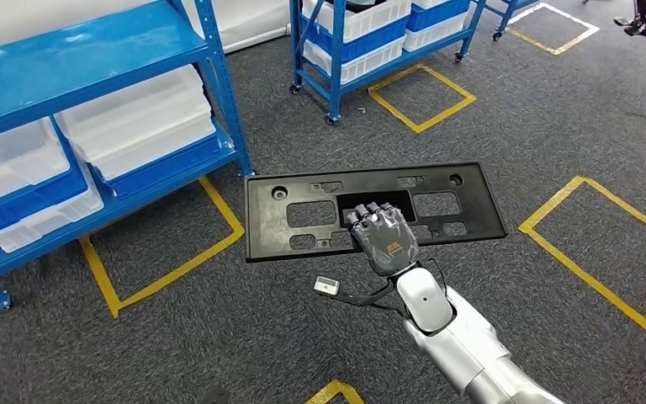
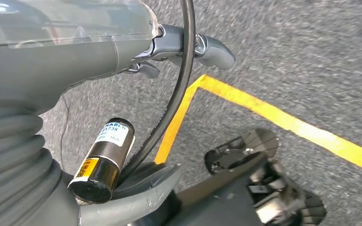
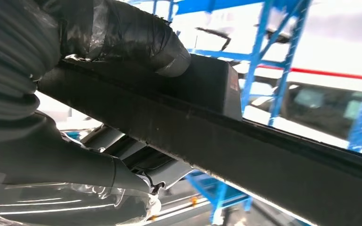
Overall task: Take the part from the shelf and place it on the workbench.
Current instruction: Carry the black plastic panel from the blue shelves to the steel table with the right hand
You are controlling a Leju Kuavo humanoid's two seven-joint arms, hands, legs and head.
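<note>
A long flat black plastic part (image 1: 437,202) with several cut-outs hangs level above the grey floor in the head view. My right hand (image 1: 383,236) grips its near edge, fingers hooked through a central opening. In the right wrist view the part's dark edge (image 3: 245,141) runs across, with my thumb (image 3: 136,37) pressed on one face and fingers under the other. My left hand (image 2: 188,47) hangs over the carpet, its fingers curled, holding nothing.
A blue shelf (image 1: 92,59) with white and blue bins (image 1: 143,126) stands at the left. A second blue rack (image 1: 362,42) with bins stands farther back. Yellow tape squares (image 1: 420,97) mark the grey carpet. A small tag on a cable (image 1: 326,284) dangles by my right wrist.
</note>
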